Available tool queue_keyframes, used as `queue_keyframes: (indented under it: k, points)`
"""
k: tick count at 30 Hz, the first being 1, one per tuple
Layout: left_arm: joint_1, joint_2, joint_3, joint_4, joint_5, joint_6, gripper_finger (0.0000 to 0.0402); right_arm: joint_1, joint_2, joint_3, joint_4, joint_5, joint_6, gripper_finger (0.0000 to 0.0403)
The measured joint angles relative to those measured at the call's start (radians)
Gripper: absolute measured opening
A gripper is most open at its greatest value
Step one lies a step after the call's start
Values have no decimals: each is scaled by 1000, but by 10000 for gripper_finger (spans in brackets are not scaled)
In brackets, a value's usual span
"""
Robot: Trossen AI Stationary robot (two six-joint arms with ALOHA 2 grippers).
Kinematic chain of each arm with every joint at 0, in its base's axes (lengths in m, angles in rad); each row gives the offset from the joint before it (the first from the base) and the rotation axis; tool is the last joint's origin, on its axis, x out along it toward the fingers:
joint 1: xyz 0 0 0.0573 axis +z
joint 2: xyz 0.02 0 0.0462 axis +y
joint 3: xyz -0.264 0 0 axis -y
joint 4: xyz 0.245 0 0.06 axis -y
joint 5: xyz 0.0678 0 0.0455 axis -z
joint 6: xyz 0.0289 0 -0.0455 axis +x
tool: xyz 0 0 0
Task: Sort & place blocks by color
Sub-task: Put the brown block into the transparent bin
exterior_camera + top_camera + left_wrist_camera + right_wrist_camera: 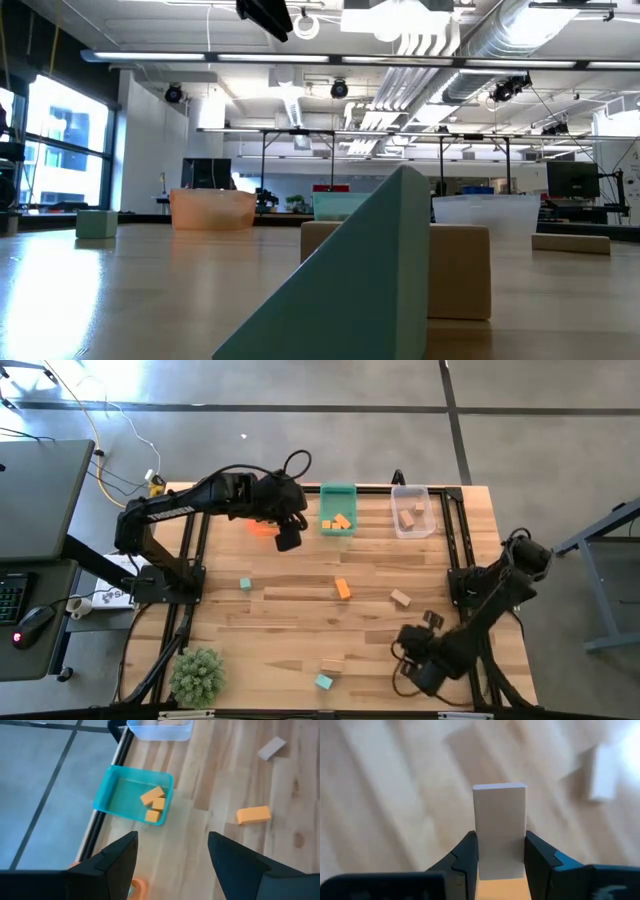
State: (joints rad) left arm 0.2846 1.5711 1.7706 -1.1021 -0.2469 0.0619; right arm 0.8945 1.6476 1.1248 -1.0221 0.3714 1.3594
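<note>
My left gripper [288, 532] hangs open high over the far side of the table, between the orange bin [262, 528] and the teal bin [338, 510]; its open fingers [120, 857] frame bare wood. The teal bin holds three orange blocks [153, 802]. The clear bin [411, 510] holds wood blocks. Loose on the table lie a teal cube [245, 584], an orange bar [343, 589], a wood block [401, 598], another wood block [332, 665] and a teal block [323, 681]. My right gripper [430, 620], near the right near corner, is shut on a light wood block [500, 810]. My right gripper pinches the light wood block between its two fingers [467, 855], on the two opposite long sides of its near end [500, 862]. The block's other end [500, 790] sticks out forward past the fingertips. It is held clear of the table.
A fuzzy green plant [196, 675] stands at the near left corner. The three bins line the far edge. In the low view a teal block [370, 280] and a wood block [460, 270] sit close to the camera. Bare wood lies in the table's middle and left.
</note>
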Motion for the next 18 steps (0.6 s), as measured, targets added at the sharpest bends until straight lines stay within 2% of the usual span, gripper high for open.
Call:
queue_keyframes:
  k: [5, 10, 18]
  points:
    - [37, 0, 0, 2, 0, 21, 227, -120, -47, 0, -87, 88, -65, 95]
    - [72, 0, 0, 1, 0, 23, 227, -263, -118, 0, -197, 234, -74, 95]
    - [110, 0, 0, 1, 0, 90, 227, -513, -234, 0, -219, 363, -201, 95]
